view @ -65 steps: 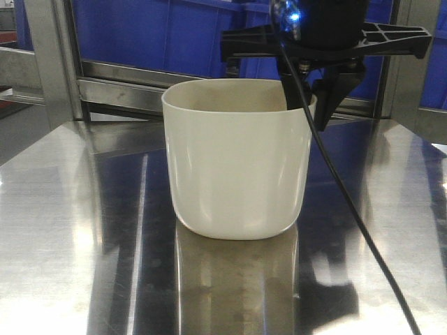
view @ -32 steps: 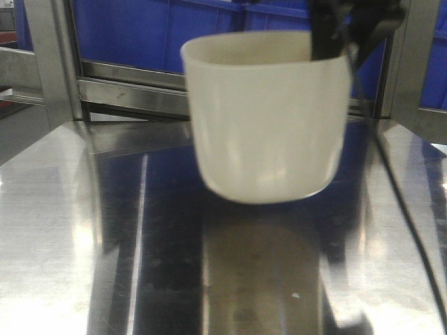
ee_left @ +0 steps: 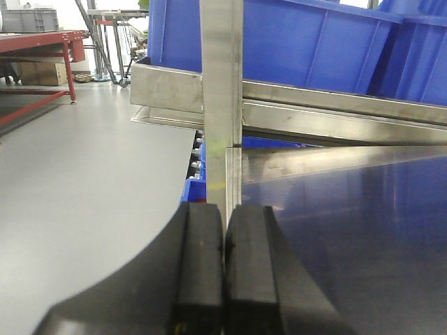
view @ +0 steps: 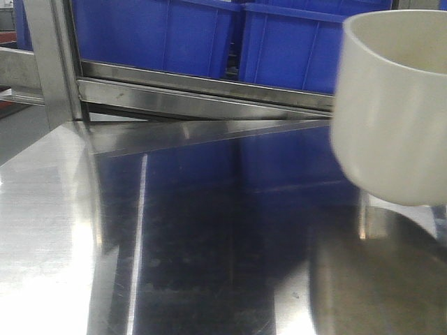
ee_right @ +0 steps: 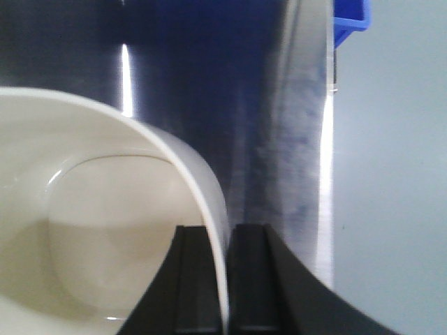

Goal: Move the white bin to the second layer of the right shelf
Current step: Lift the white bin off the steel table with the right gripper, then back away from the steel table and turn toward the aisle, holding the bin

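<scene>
The white bin (view: 391,105) hangs in the air at the right edge of the front view, clear of the steel tabletop (view: 174,244). In the right wrist view my right gripper (ee_right: 225,279) is shut on the white bin's (ee_right: 84,223) rim, one finger inside the wall and one outside. My left gripper (ee_left: 225,265) is shut with nothing between its pads, near the table's left corner post (ee_left: 222,91). Neither gripper shows in the front view. The right shelf second layer is out of view.
Blue ribbed crates (view: 209,35) sit on a steel shelf rail (view: 202,87) behind the table. The table's right edge (ee_right: 325,139) drops to grey floor (ee_right: 391,174). A red bench (ee_left: 42,49) stands far left on the floor.
The white bin has left the tabletop, rising and swinging to the right, carried by my right gripper, which has gone out of the front view.
</scene>
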Robot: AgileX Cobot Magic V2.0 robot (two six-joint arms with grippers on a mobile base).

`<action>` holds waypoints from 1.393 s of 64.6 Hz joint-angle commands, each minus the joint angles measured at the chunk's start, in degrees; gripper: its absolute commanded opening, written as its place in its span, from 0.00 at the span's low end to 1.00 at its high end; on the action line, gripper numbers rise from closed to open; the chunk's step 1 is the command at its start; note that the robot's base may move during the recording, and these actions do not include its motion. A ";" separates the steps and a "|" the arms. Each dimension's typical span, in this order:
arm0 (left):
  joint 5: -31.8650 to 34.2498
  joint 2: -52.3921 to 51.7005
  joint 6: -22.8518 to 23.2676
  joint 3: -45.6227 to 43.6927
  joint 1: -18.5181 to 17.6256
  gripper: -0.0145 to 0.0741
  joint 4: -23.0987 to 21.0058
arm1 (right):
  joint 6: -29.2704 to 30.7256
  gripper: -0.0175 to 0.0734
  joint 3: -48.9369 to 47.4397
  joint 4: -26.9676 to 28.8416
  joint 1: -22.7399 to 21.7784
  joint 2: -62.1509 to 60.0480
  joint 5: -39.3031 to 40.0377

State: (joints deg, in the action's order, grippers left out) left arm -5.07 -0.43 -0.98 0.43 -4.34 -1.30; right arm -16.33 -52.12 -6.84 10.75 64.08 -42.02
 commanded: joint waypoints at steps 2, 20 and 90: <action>4.52 -0.92 0.27 2.11 -0.23 0.26 -0.36 | 6.43 0.25 2.96 2.63 -5.47 -5.42 7.21; 4.52 -0.92 0.27 2.11 -0.23 0.26 -0.36 | 7.73 0.25 10.12 3.12 -8.62 -16.72 7.50; 4.52 -0.92 0.27 2.11 -0.23 0.26 -0.36 | 7.73 0.25 20.25 3.52 -8.62 -46.85 7.31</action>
State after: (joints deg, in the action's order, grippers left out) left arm -5.07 -0.43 -0.98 0.43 -4.34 -1.30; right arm -8.83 -30.28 -3.21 2.53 16.84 -40.34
